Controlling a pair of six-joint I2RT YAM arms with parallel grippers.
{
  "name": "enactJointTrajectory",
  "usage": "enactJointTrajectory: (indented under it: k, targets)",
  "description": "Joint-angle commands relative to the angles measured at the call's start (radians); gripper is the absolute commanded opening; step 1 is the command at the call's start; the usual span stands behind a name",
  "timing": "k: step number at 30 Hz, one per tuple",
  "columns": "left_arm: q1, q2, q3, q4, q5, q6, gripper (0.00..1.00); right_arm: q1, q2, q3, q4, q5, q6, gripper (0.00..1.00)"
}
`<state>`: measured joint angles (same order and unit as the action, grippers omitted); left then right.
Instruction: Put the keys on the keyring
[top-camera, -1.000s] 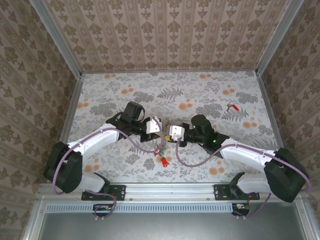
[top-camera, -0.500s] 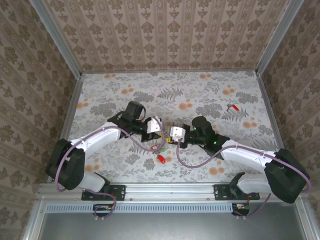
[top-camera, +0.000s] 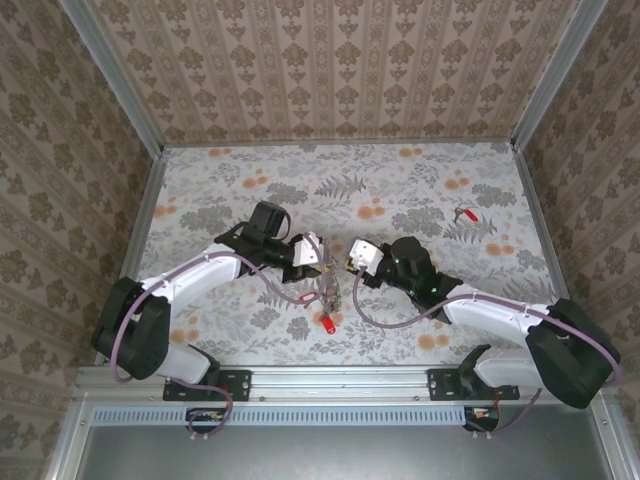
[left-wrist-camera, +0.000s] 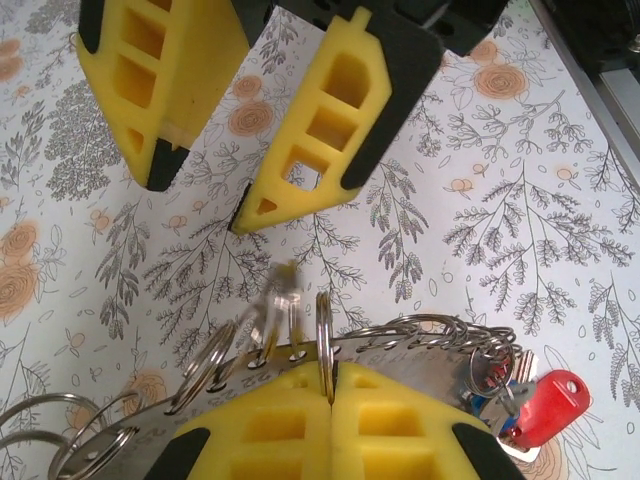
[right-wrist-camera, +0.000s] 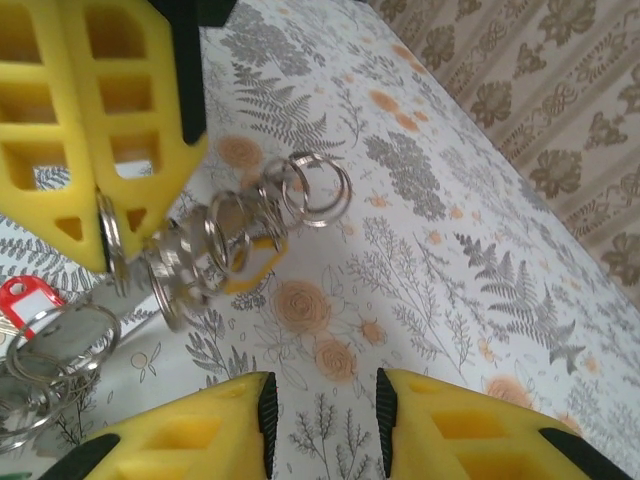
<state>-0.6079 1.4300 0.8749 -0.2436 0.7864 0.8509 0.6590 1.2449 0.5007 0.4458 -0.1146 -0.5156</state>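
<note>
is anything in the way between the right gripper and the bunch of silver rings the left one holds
Nothing visible. In the right wrist view, only floral-patterned table shows in the gap between the open right gripper and the bunch of silver metal split rings, which the shut left gripper pinches by one ring.

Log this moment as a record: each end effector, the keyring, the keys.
left end effector: shut on the keyring
right end effector: open, nothing between its fingers, facing the left one, apart from the rings
keyring: a bunch of linked metal rings, clamped near its middle
red key: hanging at one end of the bunch
second red key: lying loose on the table, far right, away from both arms
</note>
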Motion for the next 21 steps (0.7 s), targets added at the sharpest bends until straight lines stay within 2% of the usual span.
enactJointTrajectory:
  k: [1, 4, 7, 10, 15, 21]
  targets:
    - [-0.001, 0.013, 0.004, -0.021, 0.034, 0.039, 0.00, -0.013, -0.036, -0.012, -0.007, -0.101, 0.026, 0.33]
    - [0.000, 0.025, 0.019, -0.047, 0.030, 0.046, 0.00, -0.016, -0.082, -0.010, -0.083, -0.271, -0.049, 0.34]
    - [0.000, 0.031, 0.020, -0.049, 0.032, 0.050, 0.00, -0.016, -0.097, 0.022, -0.197, -0.345, -0.103, 0.38]
    - [0.000, 0.032, 0.019, -0.045, 0.034, 0.062, 0.00, -0.015, -0.085, 0.034, -0.198, -0.342, -0.115, 0.44]
    - [-0.001, 0.037, 0.017, -0.034, 0.046, 0.066, 0.00, -0.016, -0.019, 0.073, -0.166, -0.339, -0.121, 0.45]
    - [-0.002, 0.048, 0.014, -0.020, 0.058, 0.074, 0.00, -0.018, 0.061, 0.079, -0.023, -0.247, 0.000, 0.44]
